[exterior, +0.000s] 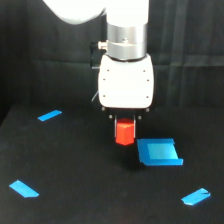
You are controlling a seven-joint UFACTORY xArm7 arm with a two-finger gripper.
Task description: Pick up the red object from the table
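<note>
The white gripper (pixel 125 119) hangs straight down over the middle of the black table (pixel 75 165). Its short dark fingers are closed on the top of the red hexagonal block (pixel 125 133), which sits upright between them directly beneath the gripper body. Whether the block's base touches the table or hangs just clear of it cannot be told from this angle.

Nearest neighbour: a flat blue square piece (pixel 159 152) lies just beside the block at about its 4 o'clock, its near edge close to the block but apart from it.

Three short blue tape strips lie well apart from the block: one at 10 o'clock (pixel 49 115), one at 8 o'clock (pixel 23 188), one at 4 o'clock (pixel 196 197) beyond the square piece. Nothing lies between the gripper and the block.
</note>
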